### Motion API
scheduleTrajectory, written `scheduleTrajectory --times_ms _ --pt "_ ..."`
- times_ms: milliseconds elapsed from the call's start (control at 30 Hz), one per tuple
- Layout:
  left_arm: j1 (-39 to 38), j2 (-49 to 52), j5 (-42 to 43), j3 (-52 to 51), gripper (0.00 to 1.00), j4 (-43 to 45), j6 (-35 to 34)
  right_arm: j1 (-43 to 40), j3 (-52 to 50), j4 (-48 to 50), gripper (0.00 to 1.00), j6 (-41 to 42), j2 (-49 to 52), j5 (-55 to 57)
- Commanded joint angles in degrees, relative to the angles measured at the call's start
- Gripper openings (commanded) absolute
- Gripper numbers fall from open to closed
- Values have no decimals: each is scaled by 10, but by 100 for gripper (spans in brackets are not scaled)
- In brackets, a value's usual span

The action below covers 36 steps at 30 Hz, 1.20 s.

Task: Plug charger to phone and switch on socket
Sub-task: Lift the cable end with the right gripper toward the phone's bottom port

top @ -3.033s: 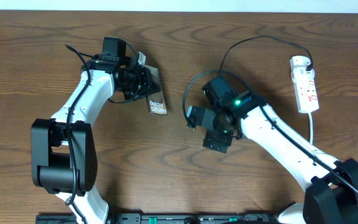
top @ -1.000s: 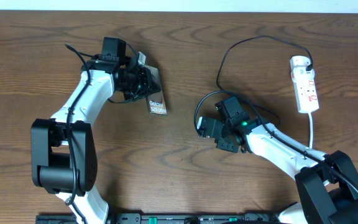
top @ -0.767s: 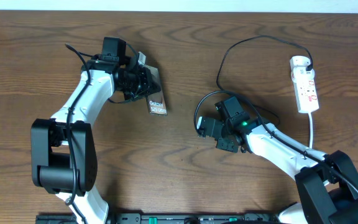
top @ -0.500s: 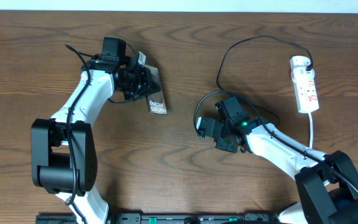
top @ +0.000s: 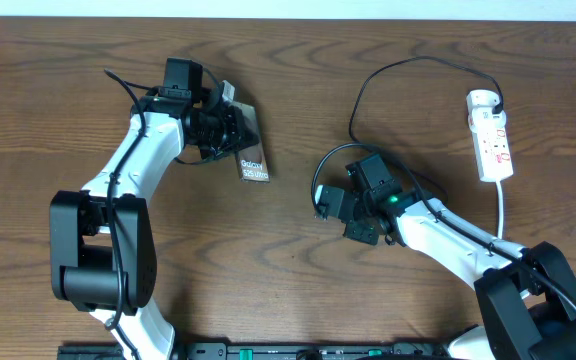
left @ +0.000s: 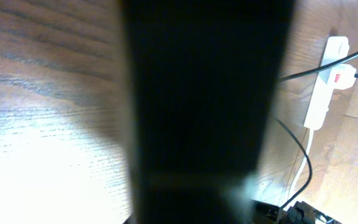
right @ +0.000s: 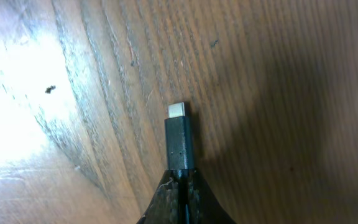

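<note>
Phone (top: 251,160) just left of the middle, clamped in your left claw (top: 230,128), likely steadied for plugging. Your right claw (right: 180,186) pinches charger (right: 179,149) near its end, leaving metal tip (right: 177,111) free, mid desk (top: 298,300). Socket (top: 492,140) far right, well apart.

Left arm (top: 133,160): long, smooth white shells with fat, round black joints between them.
Left base (top: 96,255): big black block with rounded sides.
Wire (top: 118,180): thin and black, lying along the left arm's white shell.
Left tool (top: 232,128): black and chunky, with a black box behind it.
Right arm (top: 448,232): white shells and black joints too.
Green light (top: 391,200): tiny bright dot on the right arm's black end.
Right tool (right: 181,186): just past the green light, black, with two fingers that narrow to a point.
</note>
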Motion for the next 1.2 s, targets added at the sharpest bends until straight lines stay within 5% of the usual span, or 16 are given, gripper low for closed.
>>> scheduleTrajectory --times_ms 0,100,367,633,800,1167 --pt "3 -32 41 6 7 19 14 -3 17 1 1 117 -25 -18" --pt "11 -49 81 6 7 45 14 -3 29 -5 1 266 -64 -19" --pt "42 -131 114 6 7 66 -4 -3 31 -23 1 470 -192 -116" --pt "46 -196 116 6 7 93 -77 -2 31 24 1 554 -214 -303" --pt "40 -224 112 6 7 108 -115 -2 31 45 1 673 -214 -315" --pt "5 -231 53 -44 7 186 -275 21 31 133 1 721 -216 -343"
